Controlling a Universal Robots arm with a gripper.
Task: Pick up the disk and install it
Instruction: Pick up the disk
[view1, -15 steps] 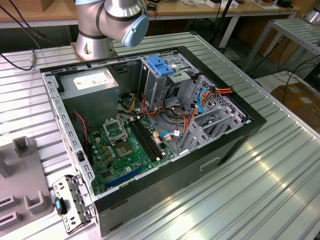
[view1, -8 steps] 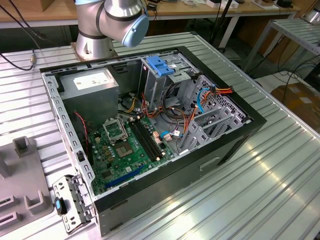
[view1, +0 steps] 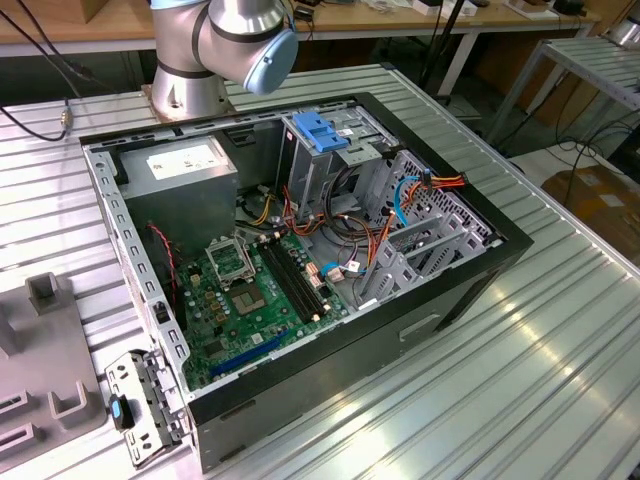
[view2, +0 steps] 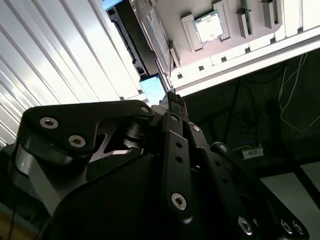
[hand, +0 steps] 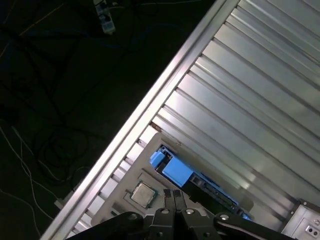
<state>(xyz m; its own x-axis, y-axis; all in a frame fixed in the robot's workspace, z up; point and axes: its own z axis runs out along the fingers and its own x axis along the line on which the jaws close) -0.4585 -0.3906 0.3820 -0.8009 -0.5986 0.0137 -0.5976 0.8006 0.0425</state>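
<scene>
Closest to the lens in the second wrist view: black gripper (view2: 175, 100) linkage, matt plates joined by bright screw heads. Fingertips pressed together, nothing between them. Just beyond the tips, the disk (view2: 152, 89), standing on edge in a pale grey fixture plate (view2: 172, 15). Glossy blue plastic end towards the tips, dark long edge running off beside the ribbed aluminium counter (view2: 60, 55). Cannot tell whether tips and disk touch. Square silver processor chip (view2: 207, 26) seated in a recess of that plate. Dark floor (view2: 240, 120) with loose cables (view2: 292, 95) past the counter edge.

First wrist view: gripper (hand: 172, 194) likewise closed and empty, blue end of the disk (hand: 175, 171) near the tips, a second blue patch at the far end of its dark edge. Disk seen edge-on.

Exterior view: open black computer case (view1: 450, 290) on the counter. Inside, green motherboard (view1: 250, 300), grey power-supply box (view1: 190, 200) with white sticker (view1: 180, 160), print too small to read. Tall metal cage (view1: 310, 175) with blue plastic cap (view1: 318, 132); orange, red and blue wires (view1: 385, 235). Silver and pale-blue arm (view1: 225, 40) behind the case. Grey moulded tray (view1: 50, 370) and perforated metal bracket (view1: 150, 400) with blue clip (view1: 122, 412) at the exterior view's left.
</scene>
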